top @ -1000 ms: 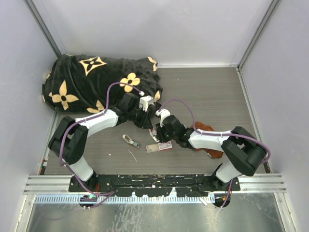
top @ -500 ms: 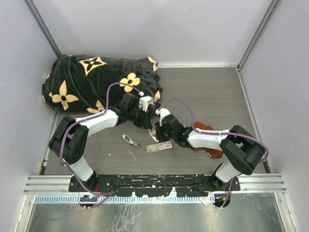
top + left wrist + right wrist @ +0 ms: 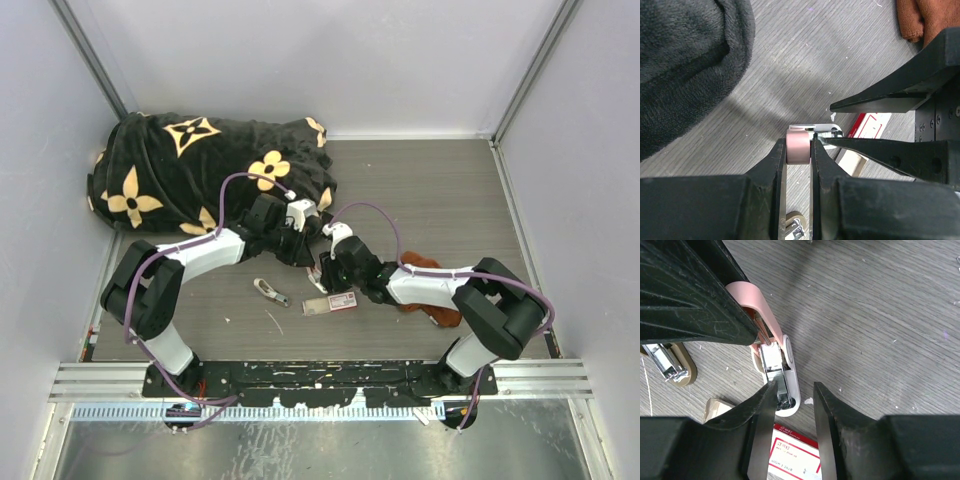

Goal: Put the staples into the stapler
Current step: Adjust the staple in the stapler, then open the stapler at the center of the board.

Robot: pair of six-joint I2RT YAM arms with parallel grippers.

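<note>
In near-shut left pincer (image 3: 799, 146), seemingly: stapler (image 3: 790, 368)

red-bordered label on the staple box (image 3: 792, 455), print too small to read, nothing else legible

the stapler (image 3: 782, 374) is at mid-table (image 3: 440, 190), the staples box (image 3: 331, 303) just before it; a small metal object (image 3: 270, 291) left of the box, a cloth (image 3: 426, 267) right, a blanket (image 3: 200, 170) behind left.
</note>
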